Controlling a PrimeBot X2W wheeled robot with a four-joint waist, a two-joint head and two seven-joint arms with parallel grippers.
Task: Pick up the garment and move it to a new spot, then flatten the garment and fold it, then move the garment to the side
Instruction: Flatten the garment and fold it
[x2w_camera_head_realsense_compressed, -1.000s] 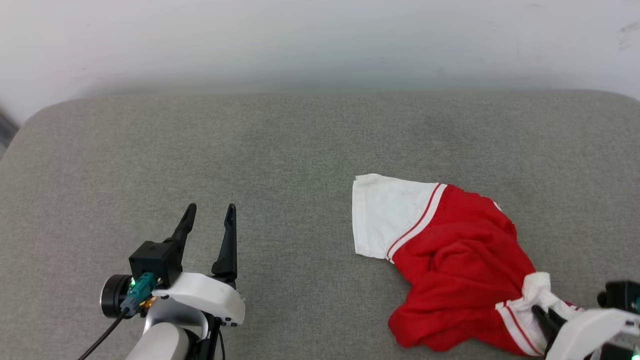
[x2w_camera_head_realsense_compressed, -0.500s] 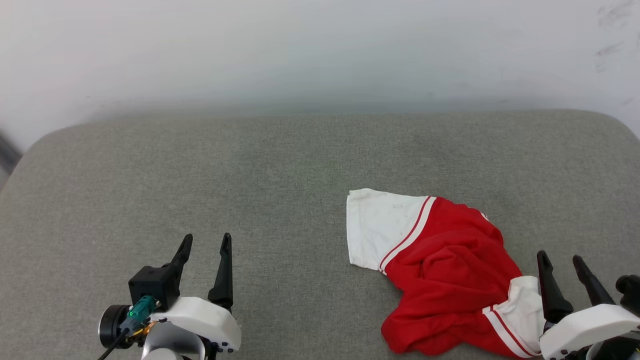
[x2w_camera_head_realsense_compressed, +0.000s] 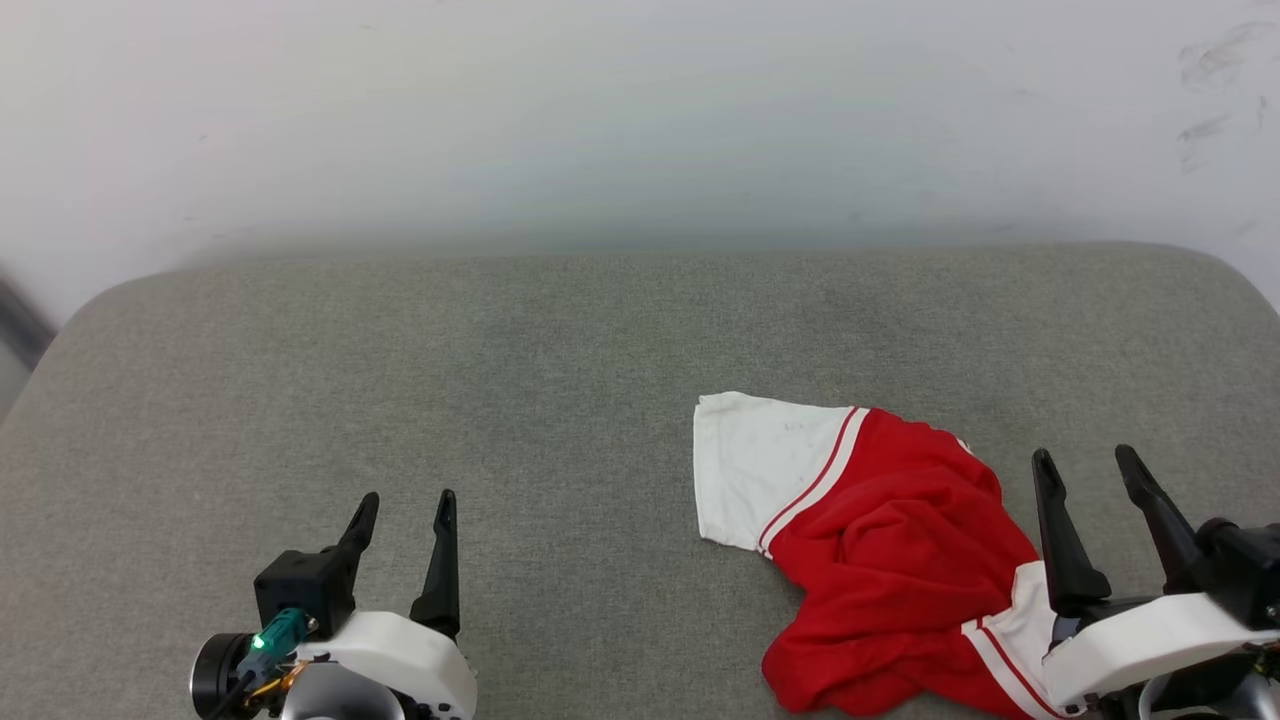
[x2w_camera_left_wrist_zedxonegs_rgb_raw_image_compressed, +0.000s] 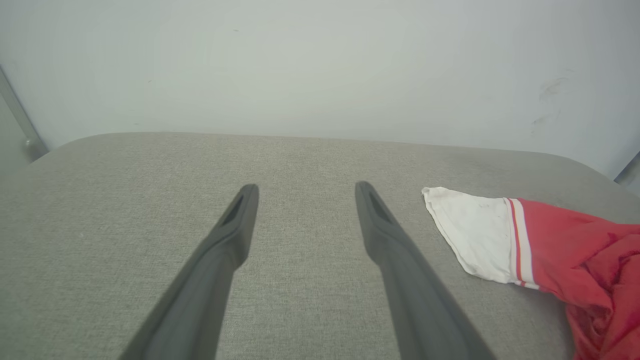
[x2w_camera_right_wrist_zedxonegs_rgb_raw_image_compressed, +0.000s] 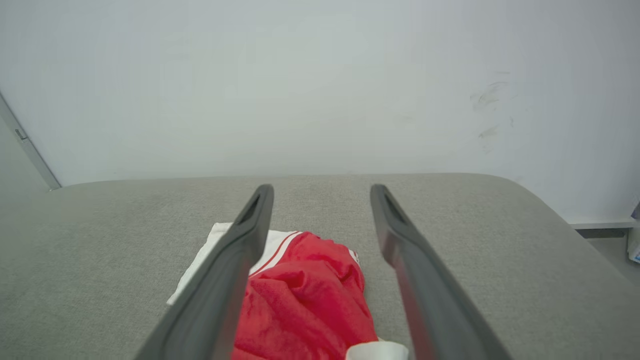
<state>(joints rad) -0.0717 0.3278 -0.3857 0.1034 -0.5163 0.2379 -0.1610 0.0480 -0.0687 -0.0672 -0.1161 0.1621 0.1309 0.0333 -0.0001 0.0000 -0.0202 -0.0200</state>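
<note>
The garment, a red T-shirt with white sleeves and striped trim, lies crumpled at the right front of the grey cushioned surface. One white sleeve spreads flat toward the middle. My right gripper is open at the lower right, raised just beside the shirt's other white sleeve, holding nothing. In the right wrist view the garment lies under and between the open fingers. My left gripper stands open at the lower left, well apart from the garment.
A pale wall rises behind the surface's far edge. The surface's rounded corners show at both back ends. Bare grey fabric stretches across the left and middle.
My right gripper let go of the white sleeve, opened and lifted up beside the shirt. The camera tilted, shifting the whole scene downward in the picture. The left gripper stays open.
</note>
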